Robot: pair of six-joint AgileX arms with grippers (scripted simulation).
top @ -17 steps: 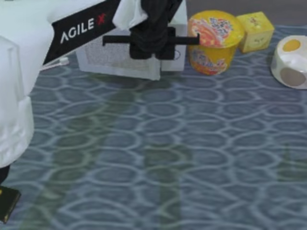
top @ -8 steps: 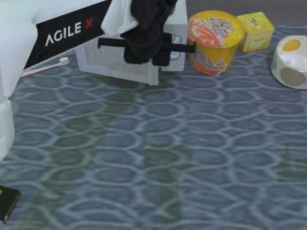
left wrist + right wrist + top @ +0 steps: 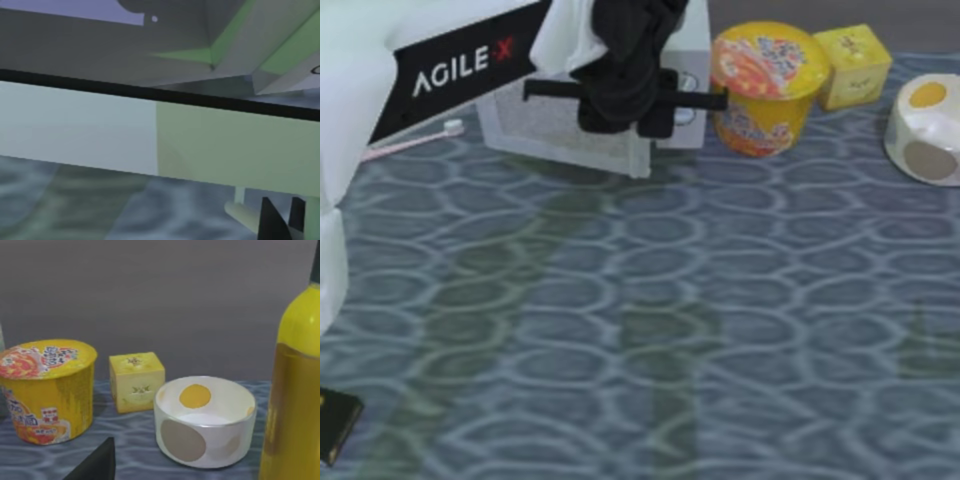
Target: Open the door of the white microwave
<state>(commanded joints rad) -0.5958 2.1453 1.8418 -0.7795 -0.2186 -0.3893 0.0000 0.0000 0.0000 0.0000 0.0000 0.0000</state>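
The white microwave (image 3: pixel 695 40) stands at the back of the table, left of centre. Its door (image 3: pixel 535 125), with a grey mesh window, stands slightly ajar, its right edge swung out toward the front. My left gripper (image 3: pixel 620 100) hangs over the door's right edge, beside the knob panel (image 3: pixel 686 88). In the left wrist view the left gripper (image 3: pixel 286 222) is shut on the door's pale bar handle (image 3: pixel 242 214). My right gripper (image 3: pixel 70 476) is out of the top view; one dark finger (image 3: pixel 97 465) shows in its wrist view, touching nothing.
A yellow noodle cup (image 3: pixel 765 85) stands right beside the microwave, then a yellow cube (image 3: pixel 855 62) and a white rounded container (image 3: pixel 928 125). A toothbrush (image 3: pixel 415 140) lies left of the microwave. A tall yellow bottle (image 3: pixel 295 390) stands close to the right wrist camera.
My left arm has shifted a little to the left and the door's right edge has swung slightly outward. Over the last half second nothing has moved.
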